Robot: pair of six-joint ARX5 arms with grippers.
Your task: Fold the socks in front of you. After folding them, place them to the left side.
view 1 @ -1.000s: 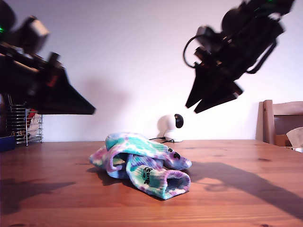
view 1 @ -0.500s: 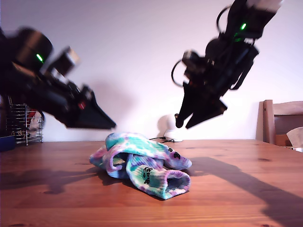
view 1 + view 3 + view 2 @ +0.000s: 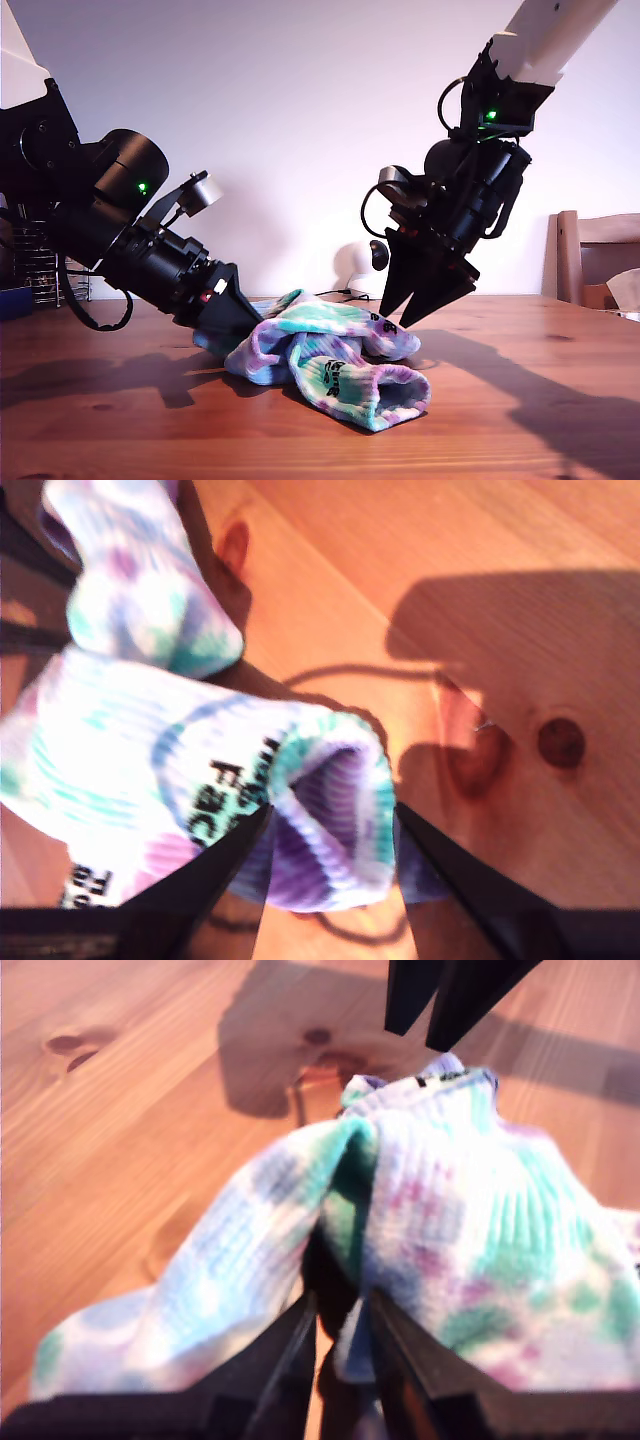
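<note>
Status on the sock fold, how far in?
Early. Done: nothing; the socks lie bunched on the table. In hand: my first gripper bites a fold, my second gripper straddles a cuff, jaws open. Left: folding, then moving them aside.

Lettering on the socks [image 3: 170, 780] blurred, cut off behind my second claw [image 3: 330, 865].

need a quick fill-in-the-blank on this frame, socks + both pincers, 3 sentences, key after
1. The socks lie bunched on a ______ table.
2. In its wrist view, my second pincer has its fingers on either side of a sock's open ______.
3. In the exterior view, my first pincer meets the socks on that view's ______ side.

Missing words: wooden; cuff; left
</note>
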